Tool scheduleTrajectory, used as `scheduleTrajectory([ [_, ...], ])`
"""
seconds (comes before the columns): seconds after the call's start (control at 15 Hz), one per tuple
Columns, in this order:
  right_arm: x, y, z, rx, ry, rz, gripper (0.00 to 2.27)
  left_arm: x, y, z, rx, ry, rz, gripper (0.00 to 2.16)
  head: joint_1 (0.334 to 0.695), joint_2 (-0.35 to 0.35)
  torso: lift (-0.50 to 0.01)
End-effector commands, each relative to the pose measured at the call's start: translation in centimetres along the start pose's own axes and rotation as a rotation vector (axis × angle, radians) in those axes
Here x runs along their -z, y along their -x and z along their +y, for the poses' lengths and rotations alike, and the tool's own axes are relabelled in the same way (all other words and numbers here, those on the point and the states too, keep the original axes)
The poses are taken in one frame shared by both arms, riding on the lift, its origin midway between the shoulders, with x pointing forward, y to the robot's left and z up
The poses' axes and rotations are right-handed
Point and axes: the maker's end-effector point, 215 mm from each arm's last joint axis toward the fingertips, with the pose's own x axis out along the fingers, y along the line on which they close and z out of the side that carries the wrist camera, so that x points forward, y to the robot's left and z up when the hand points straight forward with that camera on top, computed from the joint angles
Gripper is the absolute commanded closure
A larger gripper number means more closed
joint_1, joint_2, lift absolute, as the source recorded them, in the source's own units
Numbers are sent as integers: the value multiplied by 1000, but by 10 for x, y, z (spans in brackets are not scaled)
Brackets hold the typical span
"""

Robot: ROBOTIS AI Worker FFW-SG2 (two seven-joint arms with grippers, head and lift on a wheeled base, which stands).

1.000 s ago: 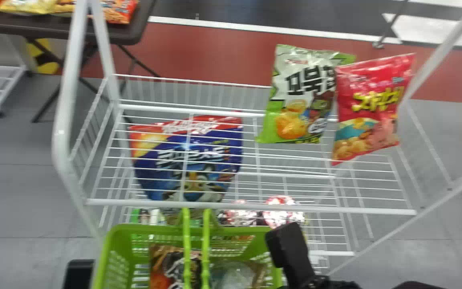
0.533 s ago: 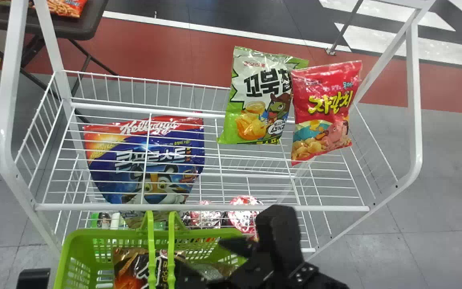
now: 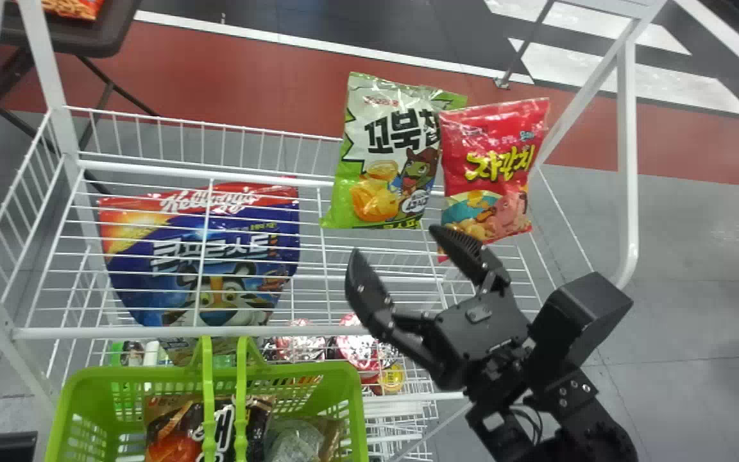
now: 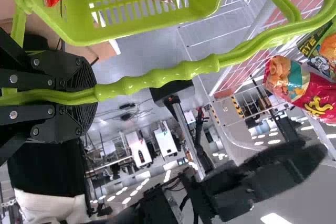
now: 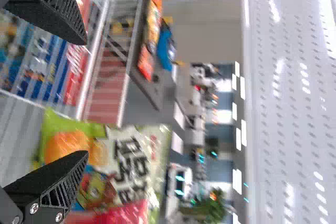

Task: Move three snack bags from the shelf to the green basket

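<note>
Reference point: green basket. Green-and-white snack bag: on the white wire shelf, beyond the basket and toward its right. Red snack bag: on the same shelf, farther right of the basket, its left edge overlapping the green-and-white one. Blue-and-red cereal bag: straight beyond the basket, seen through the shelf's wires. Inside the basket lie a brown-and-red packet and, just beside it, a clear packet. Right gripper: beyond and to the right of the basket, raised, pointing toward the two snack bags; fingers released and well spread, nothing grasped. Head view shows one finger overlapping the red bag's lower edge; contact cannot be told. Left gripper: at the basket's handles, fingers clenched around them. A black part of the left arm is just left of the basket. Red-and-white round packages are past the basket's far right corner, at a lower level. Dark table with an orange packet on it: well beyond the basket, toward its left.
</note>
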Motion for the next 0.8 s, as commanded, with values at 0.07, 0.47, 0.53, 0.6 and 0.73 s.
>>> scheduleTrajectory([
  [0.07,25,-31,-48,74,29,53,66,0,0,1,-4,-2,3,2142,695,-350,-48],
  [0.47,56,-56,-154,245,41,153,66,1,5,1,-6,-3,5,2142,695,-350,-48],
  [0.53,59,-57,-166,264,41,159,66,1,5,1,-6,-3,5,2142,695,-350,-48],
  [0.6,58,-57,-176,279,43,158,66,1,4,1,-5,-4,3,2142,695,-350,-48],
  [0.73,57,-64,-189,293,42,153,66,2,3,1,-7,-4,6,2142,695,-350,-48],
])
